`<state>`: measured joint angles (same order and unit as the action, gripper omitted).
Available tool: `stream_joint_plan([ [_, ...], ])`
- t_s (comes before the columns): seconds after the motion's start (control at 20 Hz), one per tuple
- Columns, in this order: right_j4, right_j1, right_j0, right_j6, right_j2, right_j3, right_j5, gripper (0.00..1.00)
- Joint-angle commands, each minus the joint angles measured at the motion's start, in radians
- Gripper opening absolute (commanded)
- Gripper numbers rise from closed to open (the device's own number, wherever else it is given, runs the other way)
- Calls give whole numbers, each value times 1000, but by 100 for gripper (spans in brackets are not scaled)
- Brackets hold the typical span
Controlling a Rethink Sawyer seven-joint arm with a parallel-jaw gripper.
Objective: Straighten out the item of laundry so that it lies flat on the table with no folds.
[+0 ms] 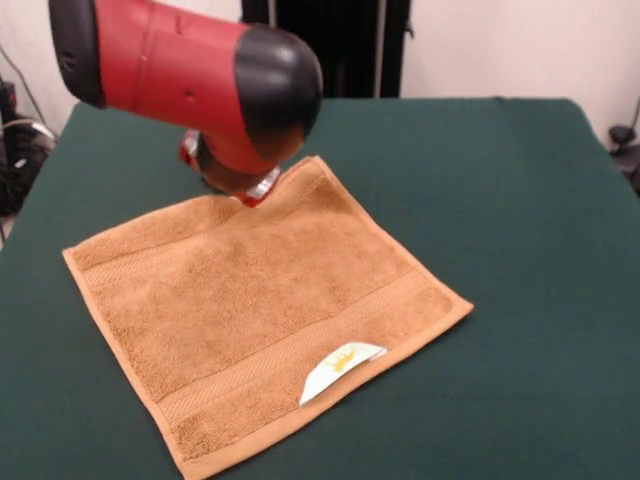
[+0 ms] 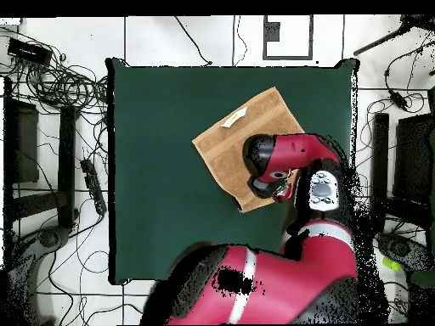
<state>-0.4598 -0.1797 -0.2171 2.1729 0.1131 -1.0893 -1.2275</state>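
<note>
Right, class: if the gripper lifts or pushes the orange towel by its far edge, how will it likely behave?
The towel looks like soft terry lying limp, so lifted it would probably droop, not hold shape. Pushed, it would likely bunch on the felt-like table rather than slide. The gripper is mostly hidden behind the arm.

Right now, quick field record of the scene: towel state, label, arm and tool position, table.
towel: orange-tan terry towel, spread out, turned at an angle to the table edges
folds: none visible in the exposed part; the far edge under the arm is hidden
label: white label with yellow mark, at the towel's edge nearest the front camera
arm: red and black arm, low over the towel's far edge
tool: mostly hidden by the arm; open or shut cannot be told
table: dark green cloth-covered table
</note>
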Motion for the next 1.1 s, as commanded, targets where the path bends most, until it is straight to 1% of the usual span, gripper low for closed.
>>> stream_joint_plan([
  [0.05,-200,220,108,121,135,237,-146,0],
  [0.15,-195,220,110,128,137,236,-152,0],
  [0.3,-168,199,107,133,130,202,-139,0],
  [0.35,-155,204,97,125,119,204,-134,0],
  [0.5,-110,182,86,169,114,169,-99,0],
  [0.55,-96,186,75,158,106,176,-105,0],
  [0.6,-82,166,72,137,100,160,-106,0],
  [0.65,-77,158,68,111,96,166,-115,0],
  [0.75,-72,100,76,53,105,137,-149,0],
  [0.8,-82,66,90,30,123,123,-170,0],
  [0.9,-107,22,110,-20,158,127,-219,0],
  [1.0,-129,-4,127,-35,185,130,-241,0],
  [1.1,-135,-6,121,-79,178,143,-258,0],
])
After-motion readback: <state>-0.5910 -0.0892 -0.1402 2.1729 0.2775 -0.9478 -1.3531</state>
